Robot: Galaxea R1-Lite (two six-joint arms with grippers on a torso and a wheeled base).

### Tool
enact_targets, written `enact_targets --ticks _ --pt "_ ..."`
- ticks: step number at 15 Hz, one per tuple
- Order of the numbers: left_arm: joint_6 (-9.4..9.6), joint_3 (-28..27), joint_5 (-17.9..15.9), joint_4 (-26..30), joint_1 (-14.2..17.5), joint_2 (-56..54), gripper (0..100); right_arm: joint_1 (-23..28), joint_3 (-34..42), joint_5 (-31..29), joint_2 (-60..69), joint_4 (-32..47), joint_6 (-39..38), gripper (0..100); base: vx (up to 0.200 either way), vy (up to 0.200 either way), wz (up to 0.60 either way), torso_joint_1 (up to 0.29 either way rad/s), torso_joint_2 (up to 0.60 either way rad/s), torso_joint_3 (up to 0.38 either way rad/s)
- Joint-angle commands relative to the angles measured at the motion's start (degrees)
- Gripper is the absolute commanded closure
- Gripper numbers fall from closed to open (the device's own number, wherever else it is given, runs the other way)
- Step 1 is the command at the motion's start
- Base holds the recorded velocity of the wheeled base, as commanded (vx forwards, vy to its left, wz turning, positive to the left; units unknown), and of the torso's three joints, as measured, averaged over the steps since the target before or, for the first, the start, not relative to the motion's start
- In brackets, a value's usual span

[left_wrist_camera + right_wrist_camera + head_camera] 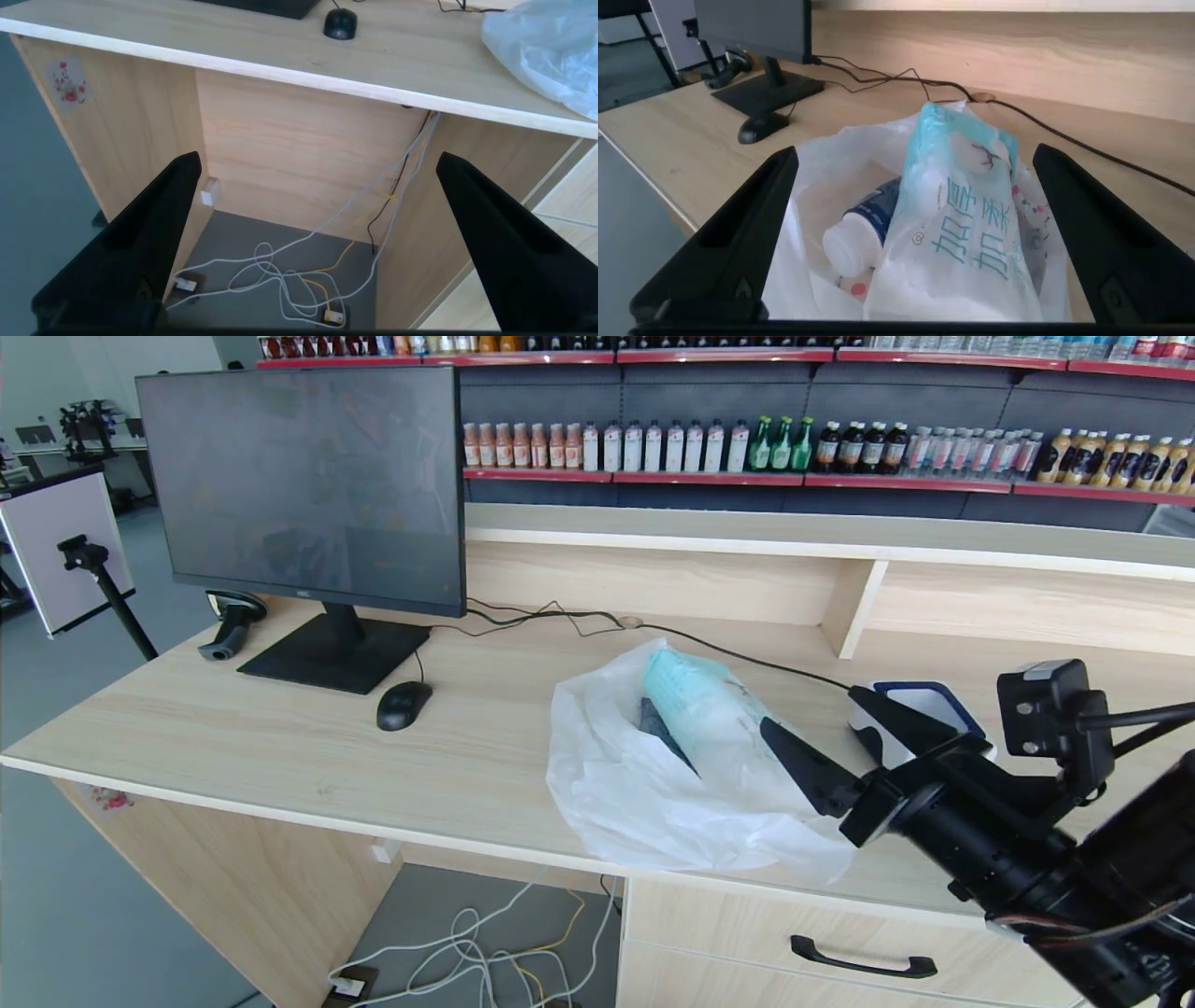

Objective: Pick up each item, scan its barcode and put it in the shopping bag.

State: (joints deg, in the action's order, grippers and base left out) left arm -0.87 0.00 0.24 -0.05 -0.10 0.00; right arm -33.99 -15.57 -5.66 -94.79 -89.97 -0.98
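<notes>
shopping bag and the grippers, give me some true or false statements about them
The shopping bag lies on the counter. True.
The bag is empty. False: a teal pack and a white-capped bottle lie in it.
The right gripper holds an item. False: its jaws stand open and empty by the bag.
The mouse sits beside the monitor stand. True.
The left gripper has its jaws shut. False: they are open.

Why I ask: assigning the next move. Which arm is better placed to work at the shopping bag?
Right. The right end effector hangs open at the shopping bag on the counter, its contents straight ahead. The left end effector, also open, sits low by the counter's front edge, facing the cables underneath.
</notes>
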Motion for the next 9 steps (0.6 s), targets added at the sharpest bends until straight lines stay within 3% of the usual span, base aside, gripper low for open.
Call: enact_targets --ticks 1,2,3,7,9 --pt "-0.01 0.0 0.0 0.0 0.0 0.0 0 0.1 5.5 -0.1 5.3 0.0 0.4 0 0.0 0.0 0.0 0.0 0.0 0.0" --pt "-0.1 0.0 0.0 0.0 0.0 0.0 0 0.2 7.8 -0.1 6.7 0.0 0.7 0 0.0 0.0 0.0 0.0 0.0 0.0" --pt "-0.1 0.0 0.0 0.0 0.0 0.0 0 3.7 15.6 -0.1 11.7 0.0 1.3 0 0.0 0.0 0.0 0.0 0.0 0.0" --pt "-0.36 0.0 0.0 0.0 0.0 0.0 0 4.9 15.6 -0.2 18.5 0.5 -0.4 0 0.0 0.0 0.0 0.0 0.0 0.0" --pt "-0.72 0.0 0.0 0.0 0.0 0.0 0 5.2 15.6 -0.4 24.0 9.4 -2.0 0 0.0 0.0 0.0 0.0 0.0 0.0"
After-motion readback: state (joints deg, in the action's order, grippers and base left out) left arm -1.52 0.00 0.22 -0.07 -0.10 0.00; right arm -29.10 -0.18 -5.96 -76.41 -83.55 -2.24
